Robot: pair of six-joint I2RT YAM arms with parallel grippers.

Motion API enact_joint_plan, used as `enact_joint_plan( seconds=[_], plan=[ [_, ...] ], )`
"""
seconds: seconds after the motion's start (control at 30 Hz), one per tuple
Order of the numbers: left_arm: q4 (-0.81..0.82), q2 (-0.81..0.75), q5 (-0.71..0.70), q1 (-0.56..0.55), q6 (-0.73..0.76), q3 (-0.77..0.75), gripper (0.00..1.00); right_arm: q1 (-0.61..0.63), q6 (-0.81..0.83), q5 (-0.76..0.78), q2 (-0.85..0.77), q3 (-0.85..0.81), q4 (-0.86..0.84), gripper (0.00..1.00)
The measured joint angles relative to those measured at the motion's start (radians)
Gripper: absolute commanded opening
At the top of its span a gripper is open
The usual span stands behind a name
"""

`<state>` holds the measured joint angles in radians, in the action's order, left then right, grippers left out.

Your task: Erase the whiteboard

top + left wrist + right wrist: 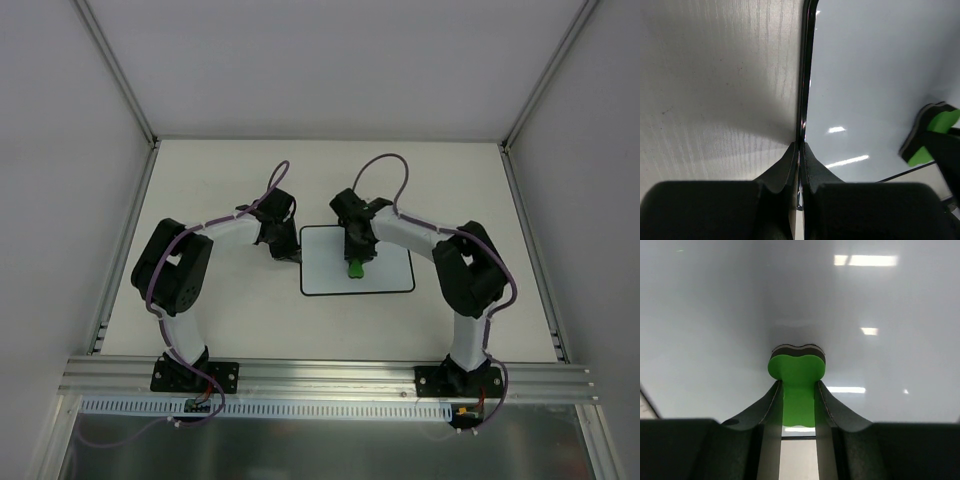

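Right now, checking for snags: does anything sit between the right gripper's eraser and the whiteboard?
Nothing visible. The green eraser in the right gripper faces bare whiteboard; the left gripper only pinches its edge.

Seemingly unmarked white whiteboard (388,276), green eraser (355,267)

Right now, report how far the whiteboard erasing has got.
Looks done: the whiteboard shows no marks in any view. In hand: the left gripper pinches its left edge, and the right gripper holds the green eraser on the surface. Left: seemingly only lifting the eraser off and letting go.
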<state>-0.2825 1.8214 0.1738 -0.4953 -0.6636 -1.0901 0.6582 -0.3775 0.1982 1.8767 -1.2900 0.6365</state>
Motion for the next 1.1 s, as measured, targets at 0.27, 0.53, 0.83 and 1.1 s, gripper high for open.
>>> enact_joint_plan(
  seconds=[0.27, 0.53, 0.83, 1.1],
  plan=[
    [0.001, -0.01, -0.01, 0.0, -0.001, 0.01, 0.0, 0.124, -0.018, -0.074, 0.131, -0.173, -0.023, 0.0],
    [0.002, -0.013, -0.014, 0.005, -0.002, 0.013, 0.0, -0.029, -0.048, -0.108, 0.04, -0.045, -0.074, 0.0],
    [0.003, -0.017, -0.016, 0.006, -0.002, 0.018, 0.0, -0.315, 0.026, -0.032, -0.119, 0.04, -0.018, 0.0],
    [0.0, -0.023, -0.021, 0.006, -0.002, 0.021, 0.0, -0.601, 0.105, -0.027, -0.199, 0.037, -0.025, 0.05]
  ],
)
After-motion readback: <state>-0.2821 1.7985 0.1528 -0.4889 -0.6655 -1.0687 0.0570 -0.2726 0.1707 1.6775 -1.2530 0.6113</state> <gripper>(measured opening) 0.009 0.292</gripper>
